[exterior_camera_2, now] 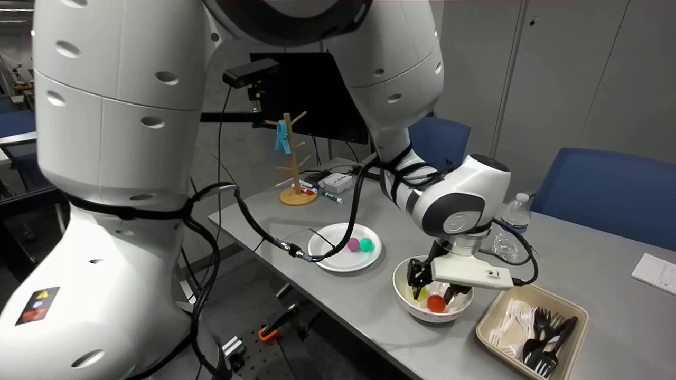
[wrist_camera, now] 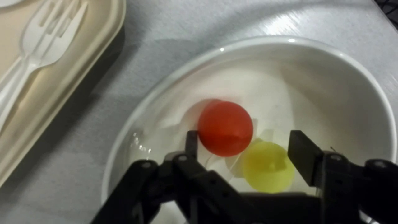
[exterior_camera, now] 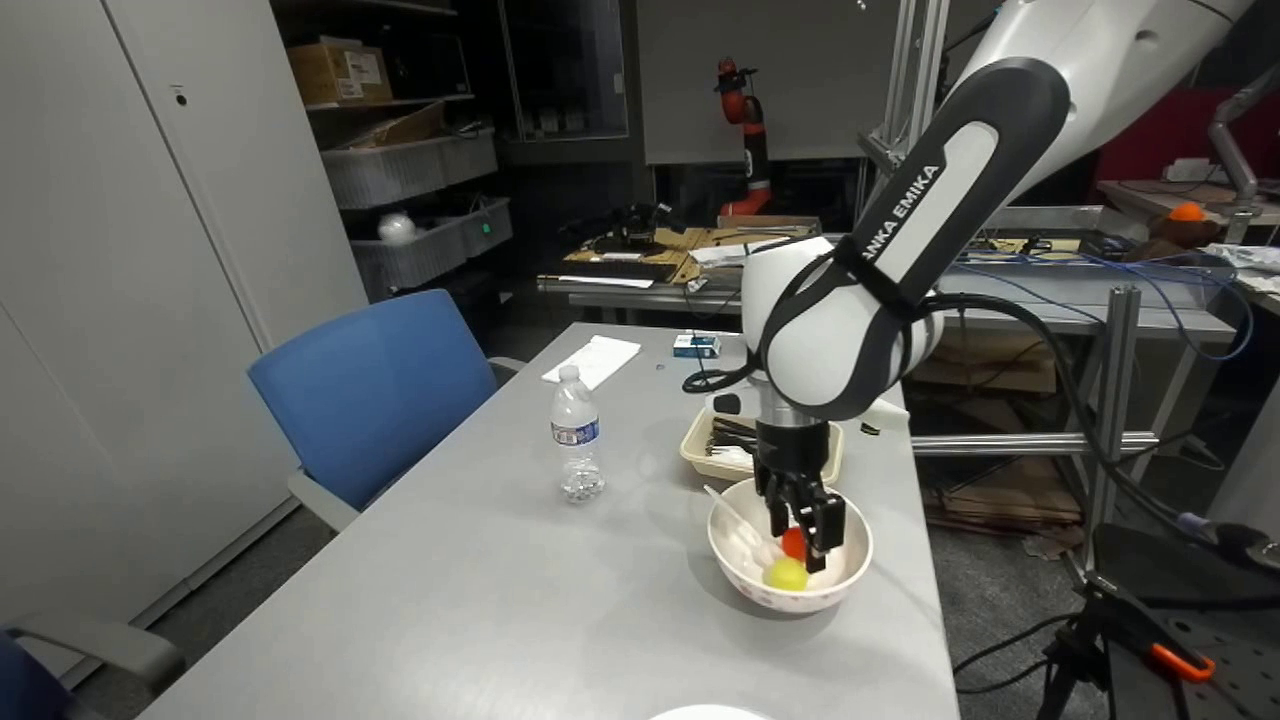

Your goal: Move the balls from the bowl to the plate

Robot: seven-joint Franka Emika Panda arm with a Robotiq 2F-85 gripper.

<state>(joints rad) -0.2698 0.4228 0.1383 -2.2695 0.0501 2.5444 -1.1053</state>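
Hand (wrist_camera: 245, 140) found over the bowl (wrist_camera: 335, 93), its two fingers spread apart; the fingertips fall within the bowl's outline in all three views. Bowl stands upright on the grey counter (exterior_camera: 450, 600). Contents: one orange-red ball (wrist_camera: 226, 128) and one yellow-green ball (wrist_camera: 269, 167), lying close beside each other; contact between the two could not be confirmed. In the wrist view one finger stands just beside the orange-red ball and the other overlaps the edge of the yellow-green ball; whether either finger touches cannot be told. A pale long-handled item (exterior_camera: 728, 510), type unclear, leans against the bowl's rim in an exterior view. Plate (exterior_camera_2: 351, 262) lies flat on the same counter, apart from the bowl, and carries a magenta ball (exterior_camera_2: 353, 244) and a green ball (exterior_camera_2: 366, 244), side by side and off centre; a black cable (exterior_camera_2: 355, 208) passes in front of it in that exterior view. Near the bowl sits a tan rectangular tray (wrist_camera: 93, 46) holding black and white cutlery (exterior_camera_2: 564, 338). A clear water bottle (exterior_camera: 577, 435) stands upright on the counter. Beyond the plate stands a wooden peg stand (exterior_camera_2: 294, 163) bearing a blue clip (exterior_camera_2: 282, 137).
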